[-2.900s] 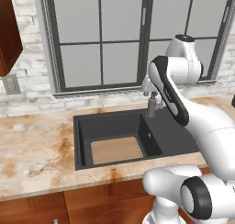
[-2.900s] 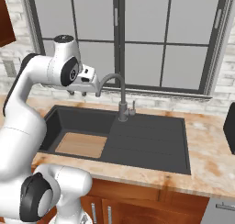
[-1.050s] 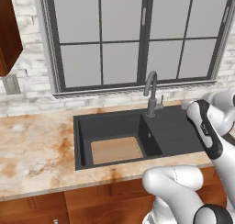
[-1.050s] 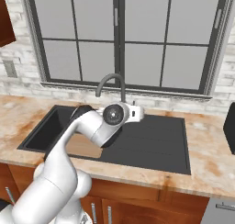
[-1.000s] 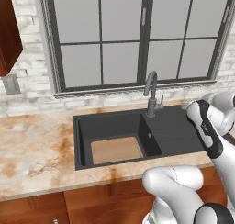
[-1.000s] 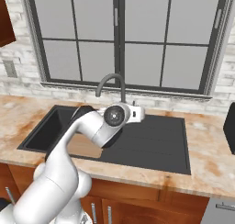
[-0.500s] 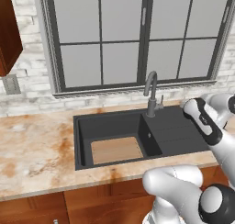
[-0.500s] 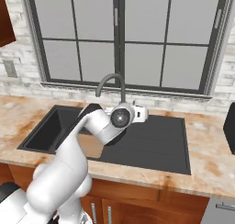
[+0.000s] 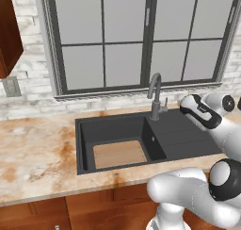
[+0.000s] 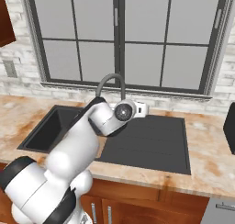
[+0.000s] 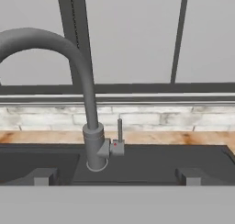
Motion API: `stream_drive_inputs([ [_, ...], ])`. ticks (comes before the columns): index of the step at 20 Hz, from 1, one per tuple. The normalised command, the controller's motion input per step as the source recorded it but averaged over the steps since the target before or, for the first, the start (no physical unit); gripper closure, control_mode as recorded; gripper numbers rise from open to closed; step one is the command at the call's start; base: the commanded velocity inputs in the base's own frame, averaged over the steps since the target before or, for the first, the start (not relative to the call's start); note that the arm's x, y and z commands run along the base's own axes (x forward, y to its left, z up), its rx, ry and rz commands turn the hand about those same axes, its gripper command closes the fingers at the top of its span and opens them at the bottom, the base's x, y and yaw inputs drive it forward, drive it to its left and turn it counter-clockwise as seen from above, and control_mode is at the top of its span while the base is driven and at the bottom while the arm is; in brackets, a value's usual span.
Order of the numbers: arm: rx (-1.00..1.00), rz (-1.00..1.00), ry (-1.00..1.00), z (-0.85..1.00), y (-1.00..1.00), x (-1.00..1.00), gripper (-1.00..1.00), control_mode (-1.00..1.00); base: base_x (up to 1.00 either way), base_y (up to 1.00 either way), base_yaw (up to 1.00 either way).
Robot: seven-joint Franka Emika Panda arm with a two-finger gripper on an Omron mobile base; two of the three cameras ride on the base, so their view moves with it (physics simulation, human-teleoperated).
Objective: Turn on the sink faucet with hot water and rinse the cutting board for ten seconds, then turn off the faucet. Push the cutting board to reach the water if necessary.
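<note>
Since a moment ago the white arm has swung down from above the basin and now levels its two-finger gripper [image 11: 117, 176] at the slim grey metal gooseneck faucet [image 9: 155, 95], on its drainboard side, fingertips spread apart and empty. The small side lever [image 11: 119, 132] stands upright, no water runs, so the hot-water step looks not yet begun. The thin tan wooden cutting board [image 9: 119, 154] lies in the dark charcoal sink [image 9: 83, 144], in front of the faucet.

White arm [image 10: 78, 145] across the dark sink [image 10: 151, 140], faucet [image 10: 110, 81] arching behind it.
</note>
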Motion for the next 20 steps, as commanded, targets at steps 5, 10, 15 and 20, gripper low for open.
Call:
stream_drive_inputs([
  [5, 0.03, 0.0, 0.0, -0.3, -0.02, 0.42, -1.0, -1.0, 0.0, 0.0, 0.0],
  [10, 0.02, 0.0, 0.0, -0.38, -0.06, 0.33, -1.0, -1.0, 0.0, 0.0, 0.0],
  [15, 0.01, 0.0, -0.01, -0.32, -0.15, 0.28, -1.0, -1.0, 0.0, 0.0, 0.0],
  [20, 0.03, 0.0, -0.01, -0.32, -0.17, 0.23, -1.0, -1.0, 0.0, 0.0, 0.0],
])
